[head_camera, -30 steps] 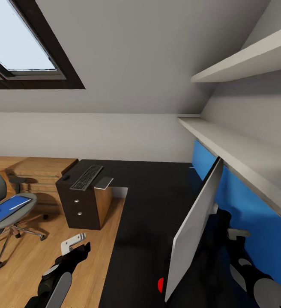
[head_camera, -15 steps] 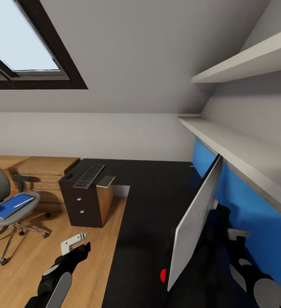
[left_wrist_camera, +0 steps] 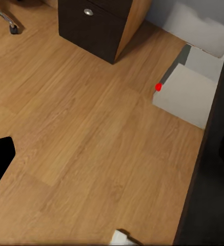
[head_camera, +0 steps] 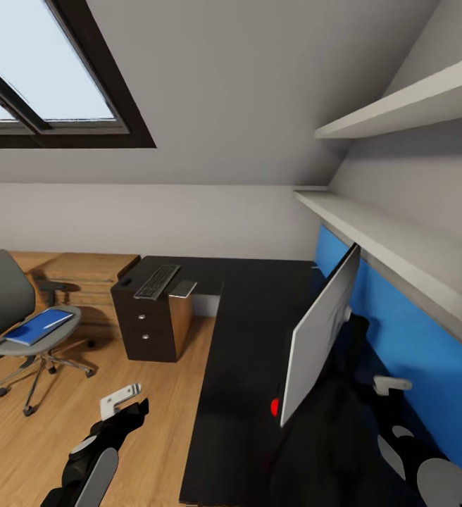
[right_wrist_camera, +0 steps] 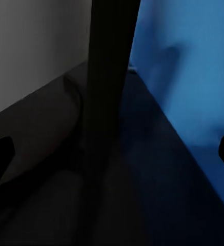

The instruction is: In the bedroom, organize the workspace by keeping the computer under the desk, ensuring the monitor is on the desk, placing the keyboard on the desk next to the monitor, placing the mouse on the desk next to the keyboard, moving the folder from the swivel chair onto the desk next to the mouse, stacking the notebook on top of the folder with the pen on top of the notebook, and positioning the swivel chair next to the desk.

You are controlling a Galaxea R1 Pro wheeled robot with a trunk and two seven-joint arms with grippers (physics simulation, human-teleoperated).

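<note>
Right gripper [head_camera: 389, 386] sits behind the monitor [head_camera: 320, 334] on the desk [head_camera: 248, 366]; can't tell its grip. Left gripper [head_camera: 122, 400] hangs over floor beside the desk, grip unclear too. Keyboard [head_camera: 156, 280] lies at the desk's far end; folder [head_camera: 39, 327] on the swivel chair [head_camera: 20, 320] beyond.

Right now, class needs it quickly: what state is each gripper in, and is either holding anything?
Left gripper: open, holding nothing, over the wood floor.
Right gripper: behind the monitor; cannot tell whether open or shut.
</note>
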